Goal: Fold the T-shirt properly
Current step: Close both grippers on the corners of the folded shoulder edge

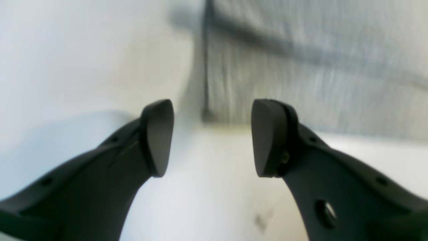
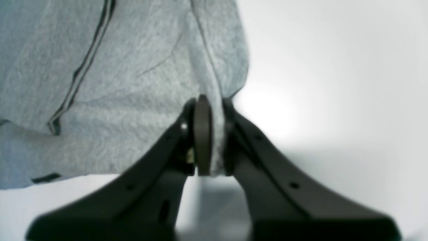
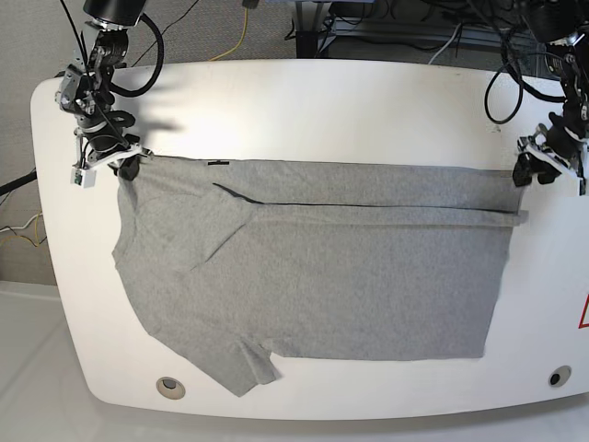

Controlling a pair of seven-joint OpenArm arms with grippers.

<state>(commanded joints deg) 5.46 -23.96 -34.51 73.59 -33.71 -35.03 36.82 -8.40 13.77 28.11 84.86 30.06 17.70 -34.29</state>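
The T-shirt point(image 3: 322, 276) lies spread on the white table point(image 3: 322, 101), far edge folded inward; the right gripper point(image 2: 209, 134) is clamped on its corner; the left gripper point(image 1: 212, 137), released, apparently just beside the opposite corner, must close there next.

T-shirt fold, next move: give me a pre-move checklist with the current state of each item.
1. Right gripper clamped on the T-shirt: ok, fabric is pinched between its fingers in the right wrist view.
2. Left gripper holding fabric: not ok, jaws are apart with nothing between them.
3. Left gripper lined up with the shirt's corner: ok, it sits beside that corner in the base view.
4. Top strip folded over evenly: not ok, the fold line breaks into diagonal creases at the left.
5. Shirt fully on the table: ok.
6. Lower sleeve tucked in: not ok, it sticks out near the front edge.
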